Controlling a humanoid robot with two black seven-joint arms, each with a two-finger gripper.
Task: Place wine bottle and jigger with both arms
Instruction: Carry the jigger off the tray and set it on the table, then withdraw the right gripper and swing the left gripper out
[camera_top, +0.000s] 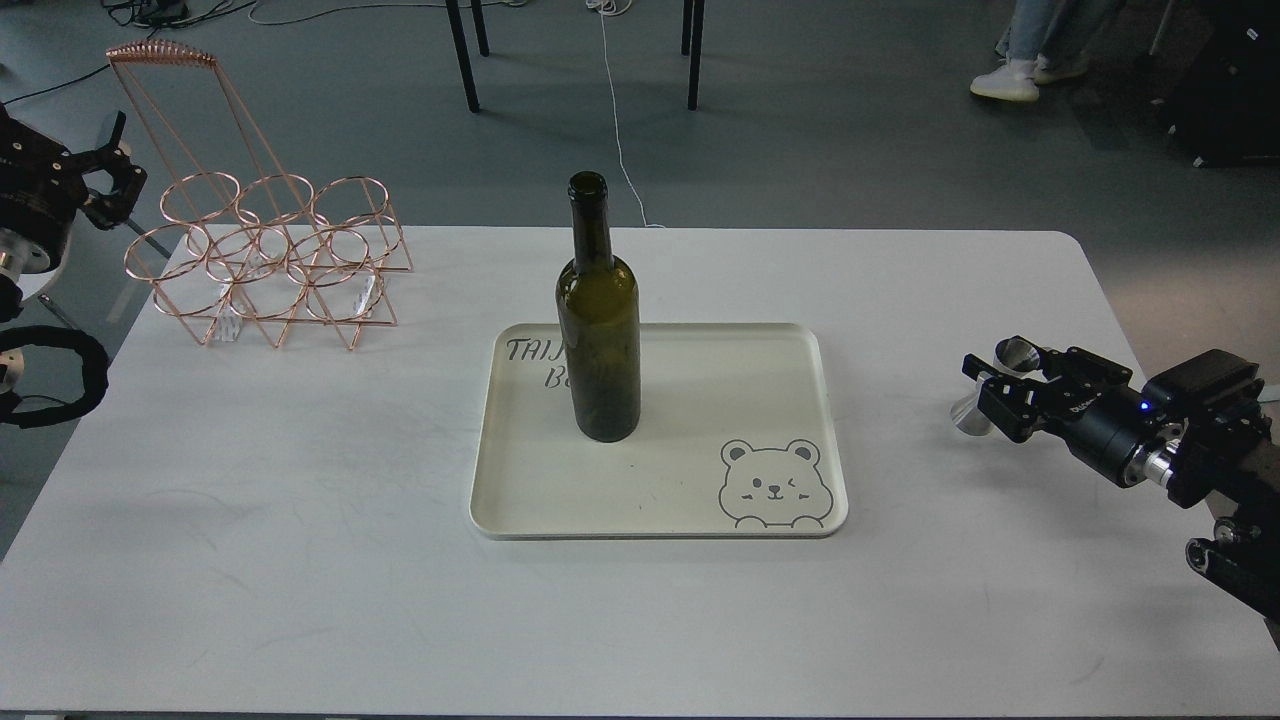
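the wine bottle (598, 320) stands upright on the left half of the cream tray (800, 345), covering part of the lettering printed there, with the bear drawing in the tray's near right corner uncovered. the jigger (1000, 385) is over at the right side of the white table (300, 500), well apart from the tray, and the right gripper (1000, 388) has its fingers around the waist of it; it looks gripped, though whether it is lifted or on the table i cannot tell. the left gripper (112, 172) hangs off the table's left edge beside the copper wire rack (270, 260), fingers spread and holding nothing. as for handling: the bottle is glass, stiff and smooth, probably top-heavy when tipped and likely to topple if nudged at the neck, so the broad body just below the shoulder seems the safest place to take it. the jigger is light, hard and shiny (slippery metal, i would guess), and its narrow waist is the natural hold since the cones above and below should keep it from sliding through. set down tilted, it could roll.
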